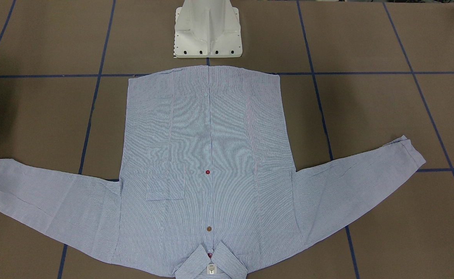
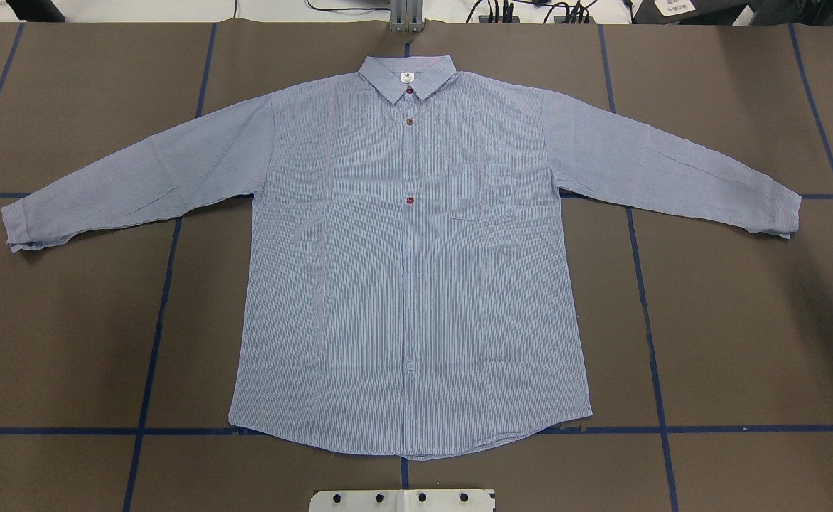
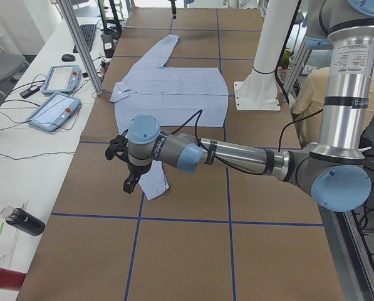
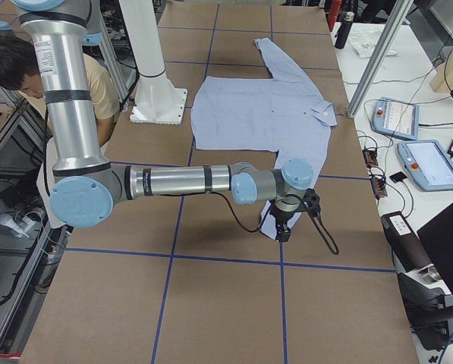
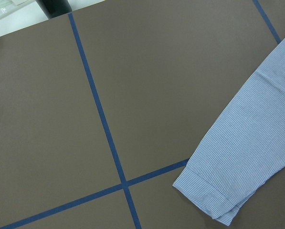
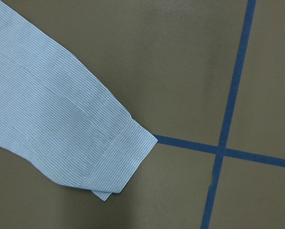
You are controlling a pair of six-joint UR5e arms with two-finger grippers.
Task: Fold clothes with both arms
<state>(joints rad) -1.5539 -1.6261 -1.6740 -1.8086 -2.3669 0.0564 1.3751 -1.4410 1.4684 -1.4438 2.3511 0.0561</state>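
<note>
The clothes are one light blue pinstriped shirt (image 2: pixel 409 249) lying flat and face up on the brown table, sleeves spread wide and collar at the far edge from the base. In the front-facing view the shirt (image 1: pixel 207 155) has its collar at the bottom. My left gripper (image 3: pixel 129 185) hovers over the near sleeve end in the left side view; it is open. My right gripper (image 4: pixel 283 231) hangs above the other sleeve end, also open. The left wrist view shows one cuff (image 5: pixel 214 200) and the right wrist view the other cuff (image 6: pixel 123 157), with no fingers in sight.
The white pedestal base (image 1: pixel 207 35) stands just behind the shirt's hem. Blue tape lines (image 2: pixel 153 320) cross the table. Teach pendants (image 3: pixel 55 110) and a dark bottle (image 3: pixel 24 221) lie on the white side bench. A seated person (image 4: pixel 14 61) is behind the robot.
</note>
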